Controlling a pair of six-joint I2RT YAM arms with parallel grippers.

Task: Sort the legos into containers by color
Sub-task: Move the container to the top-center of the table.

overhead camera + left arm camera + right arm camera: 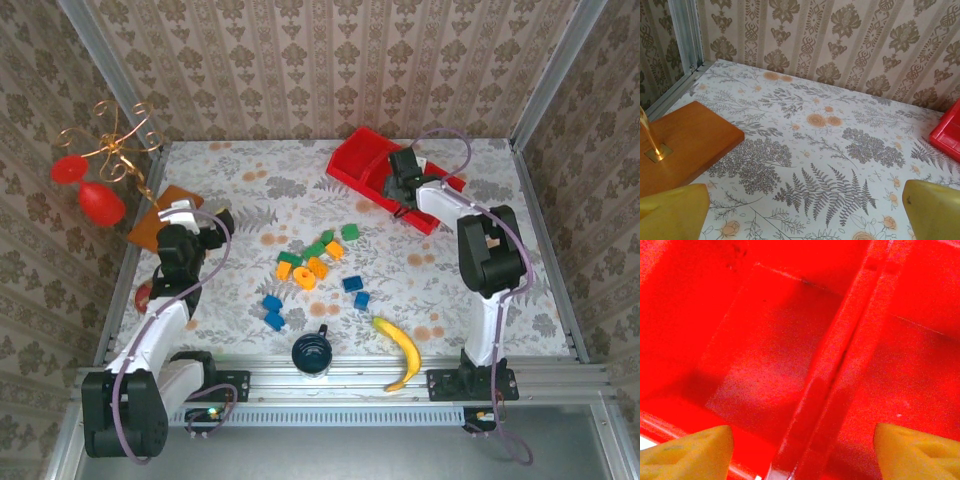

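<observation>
Small legos [305,278]: four blue, four green, four orange; one red three-bay tray [352,160]. Left pincer [800,210] and right pincer [802,450] gape empty

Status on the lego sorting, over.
Left pincer open, empty, over table by the board. Right pincer open, astride a divider of the red tray. Legos loose mid-table, unsorted. Banana and cup sit nearby, not blocking.
</observation>
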